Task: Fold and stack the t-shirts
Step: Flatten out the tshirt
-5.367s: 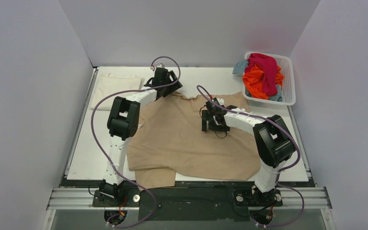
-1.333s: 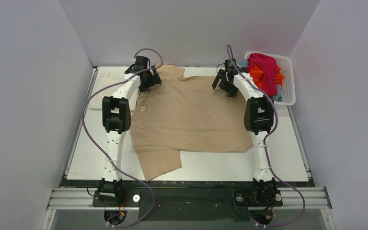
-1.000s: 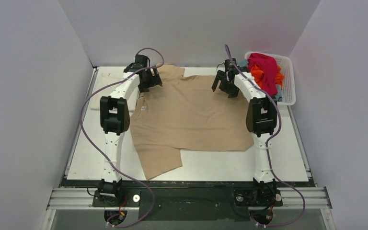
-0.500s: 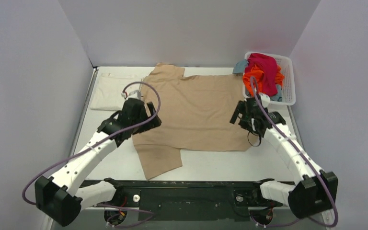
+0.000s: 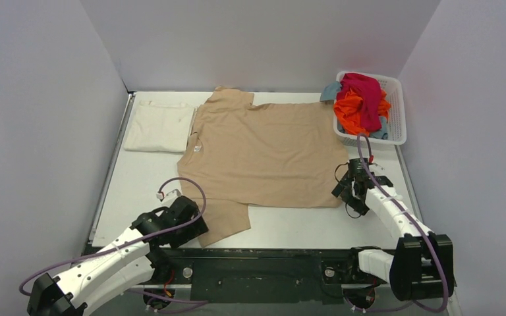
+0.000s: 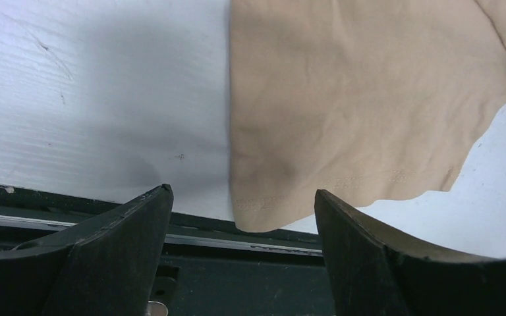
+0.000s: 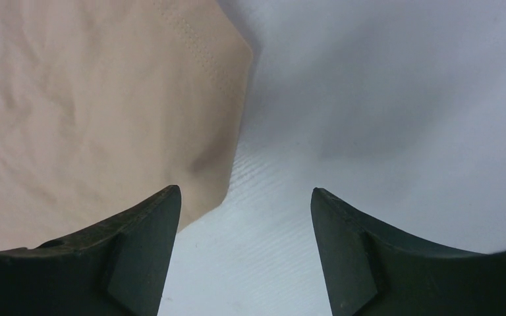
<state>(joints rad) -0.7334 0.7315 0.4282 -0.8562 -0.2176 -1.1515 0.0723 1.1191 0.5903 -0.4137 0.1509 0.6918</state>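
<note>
Soft matt cloth on a smooth white board

The tan t-shirt (image 5: 263, 158) is dull, finely creased knit cloth with stitched hems; the cream t-shirt (image 5: 158, 125) looks equally soft and matt. The table (image 5: 145, 191) is white and smooth, faintly ribbed and scuffed, with a slight sheen. The basket (image 5: 398, 112) is white mesh plastic holding magenta (image 5: 364, 92) and orange (image 5: 350, 108) cloth. The left gripper (image 6: 242, 191) and right gripper (image 7: 244, 189) have matt black, plastic-looking fingers (image 6: 105, 257)

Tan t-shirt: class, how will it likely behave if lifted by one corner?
The tan t-shirt lies flat with soft wrinkles, so it would probably droop rather than hold shape. Its thin edge suggests it is light.
</note>
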